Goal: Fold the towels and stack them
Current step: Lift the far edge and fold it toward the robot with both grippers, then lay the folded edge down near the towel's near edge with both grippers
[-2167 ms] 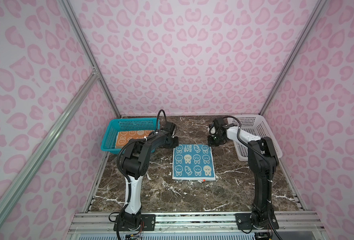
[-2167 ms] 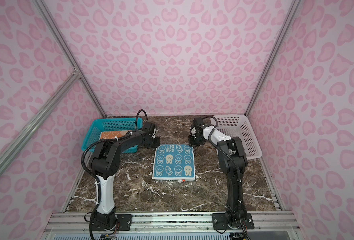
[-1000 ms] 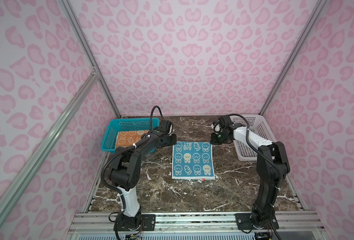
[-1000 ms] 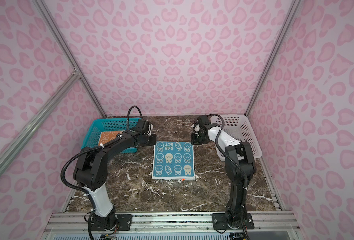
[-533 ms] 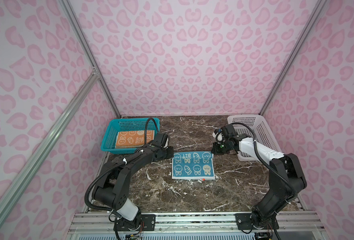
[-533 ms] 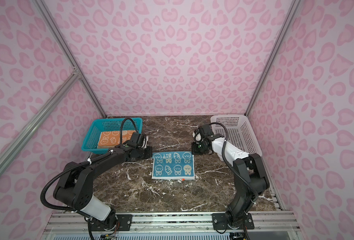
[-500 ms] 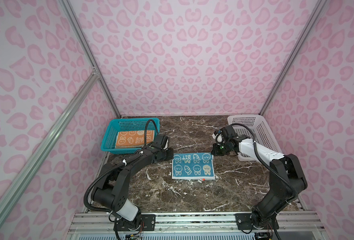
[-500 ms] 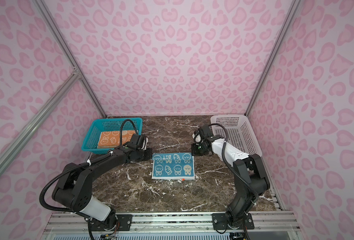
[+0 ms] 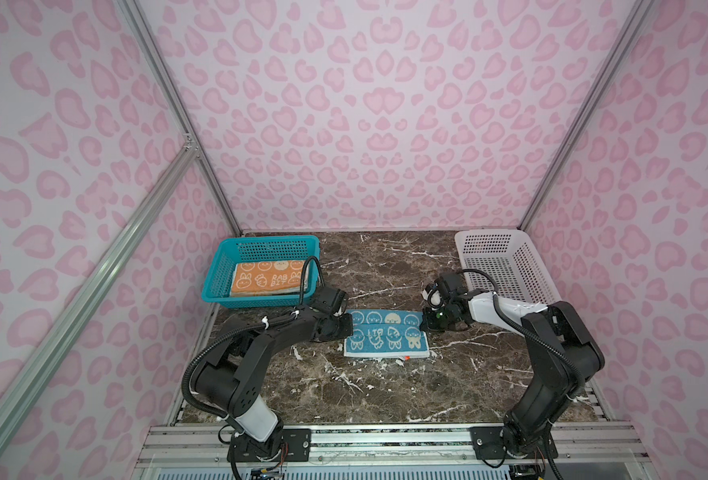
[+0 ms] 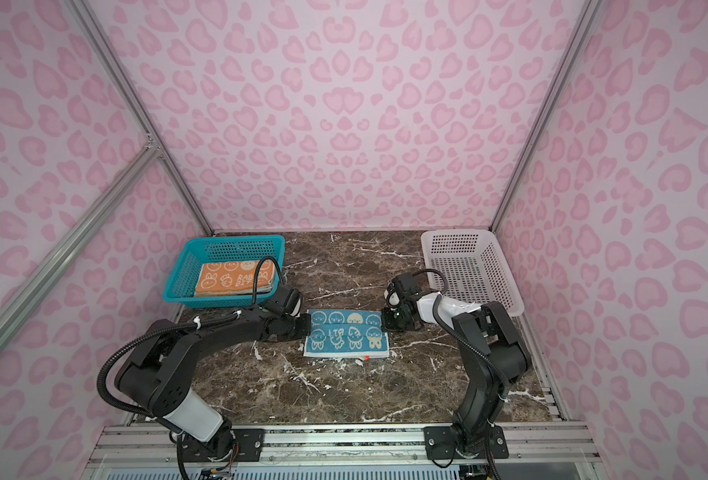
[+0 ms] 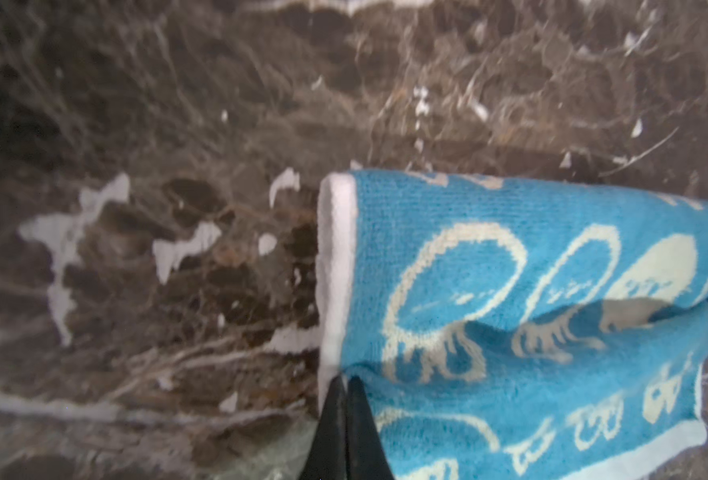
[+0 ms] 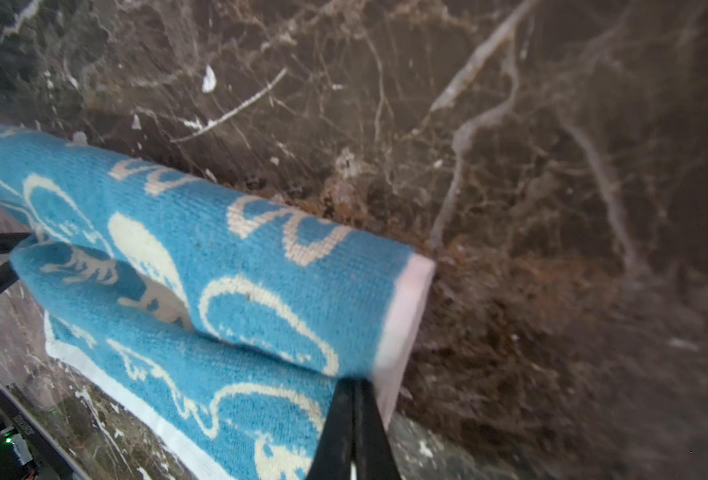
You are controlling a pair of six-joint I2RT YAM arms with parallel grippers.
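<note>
Blue towel [image 9: 385,334] lies in the middle of the brown marble counter [image 9: 385,399], between the left arm [image 9: 269,336] and the right arm [image 9: 506,309]. It is bent over on itself, so it looks like a wide strip with a round, puffy back edge. Its front edge, a white hem, lies flat on the counter. A tiny orange tag [image 9: 406,356] pokes out there.

The left jaws are pinched tight on the white hem at the towel's left end. The right jaws are pinched tight on the pale hem at its right end. Both wrist views show this up close.

Lots of bare counter lies in front of the towel, all the way to the metal rail [image 9: 385,436]. More bare counter lies behind it, between the teal basket [image 9: 213,272] at the back left and the white basket [image 9: 539,270] at the back right. Each basket sits close to a pink wall.

An orange towel [image 9: 261,281] lies flat inside the teal basket. The left arm's black cable [image 9: 311,257] loops in front of its right end. Whether more cloth lies under it cannot be told.

In both top views the arms cover the spots where the jaws grip. Each wrist view cuts off part of the blue towel, and the counter there looks blurry.
</note>
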